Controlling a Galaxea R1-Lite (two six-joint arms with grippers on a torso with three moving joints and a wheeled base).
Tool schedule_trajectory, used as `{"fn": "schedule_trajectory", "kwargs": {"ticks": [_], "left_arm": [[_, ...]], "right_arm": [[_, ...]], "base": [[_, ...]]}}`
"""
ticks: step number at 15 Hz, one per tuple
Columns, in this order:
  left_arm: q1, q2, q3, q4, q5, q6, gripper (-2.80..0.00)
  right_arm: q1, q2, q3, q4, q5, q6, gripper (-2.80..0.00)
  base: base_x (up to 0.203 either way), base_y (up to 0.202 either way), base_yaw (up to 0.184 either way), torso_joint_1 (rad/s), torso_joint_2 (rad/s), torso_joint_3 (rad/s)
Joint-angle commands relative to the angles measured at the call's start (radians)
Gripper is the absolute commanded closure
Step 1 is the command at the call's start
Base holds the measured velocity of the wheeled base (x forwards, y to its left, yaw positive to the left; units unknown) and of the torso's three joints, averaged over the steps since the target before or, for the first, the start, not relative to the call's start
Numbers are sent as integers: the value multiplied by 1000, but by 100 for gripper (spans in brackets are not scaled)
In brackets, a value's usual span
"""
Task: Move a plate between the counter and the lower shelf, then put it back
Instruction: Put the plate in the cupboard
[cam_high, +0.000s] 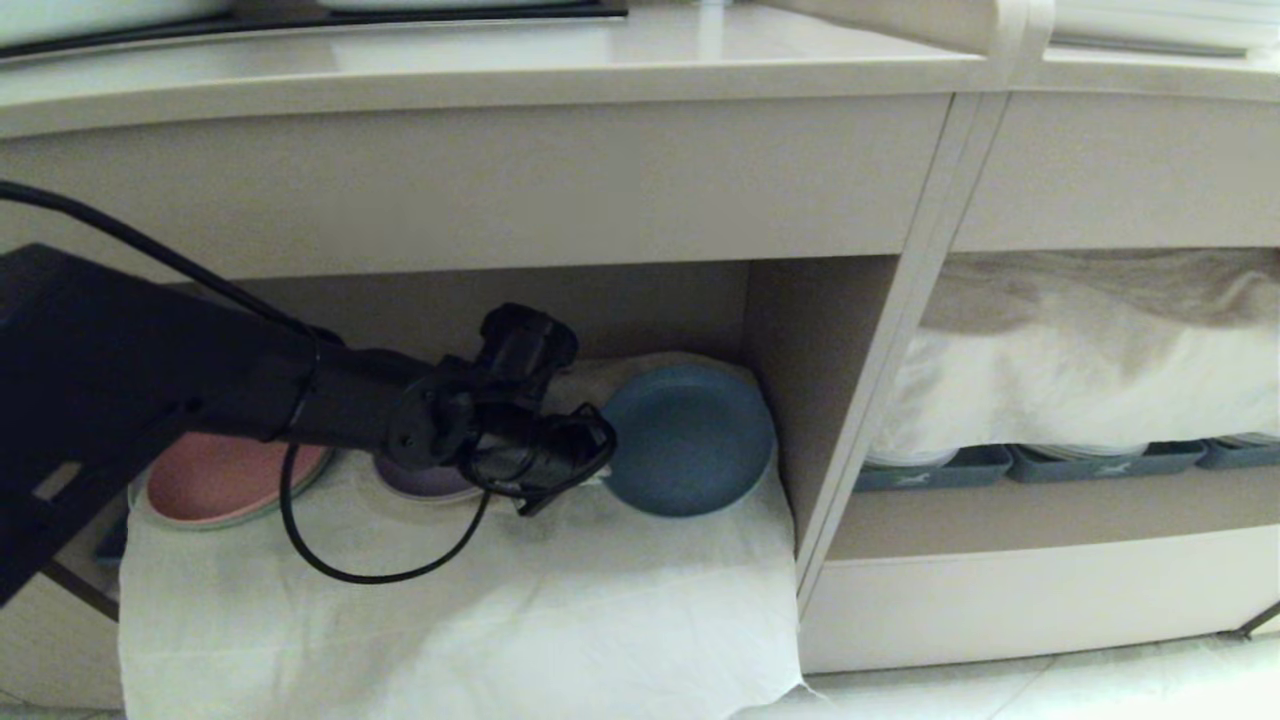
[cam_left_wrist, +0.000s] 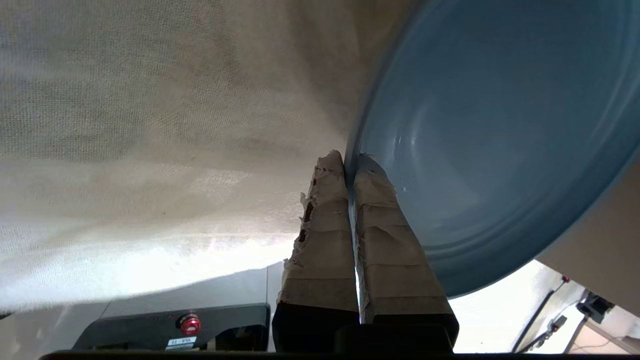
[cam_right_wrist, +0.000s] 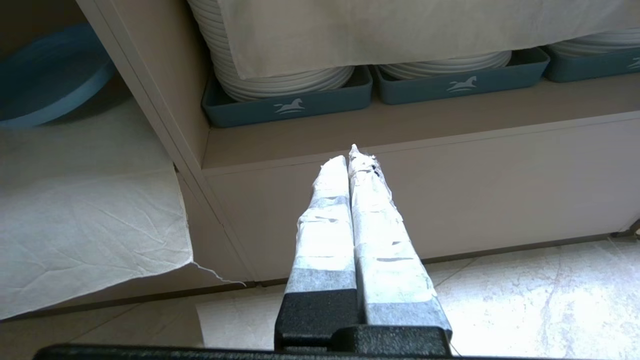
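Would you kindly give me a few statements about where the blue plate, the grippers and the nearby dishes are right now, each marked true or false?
1. The left gripper is shut on the rim of the plate. True.
2. The plate is on the counter. False: it is in the lower shelf, above the white cloth.
3. The right gripper holds a white plate. False: it is shut on nothing, out in front of the cabinet.
4. A pink plate lies in the same compartment as the blue one. True.
5. The stacked white plates sit in grey-blue trays. True.
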Motion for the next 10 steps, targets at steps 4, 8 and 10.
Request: {"fn": "schedule_trajectory", "kwargs": {"ticks": [4,8,10], "left_arm": [[8,17,-6,-1,10,-5,0],[9,34,-23,-1,19,-5,0],[9,38,-38,0,21,-4,0]], "right_arm": [[0,0,0,0,0,0,0],[0,0,0,0,0,1,0],[0,0,0,0,0,0,0]], "base": [[0,0,0,0,0,0],[0,0,0,0,0,0],[0,0,0,0,0,0]]}}
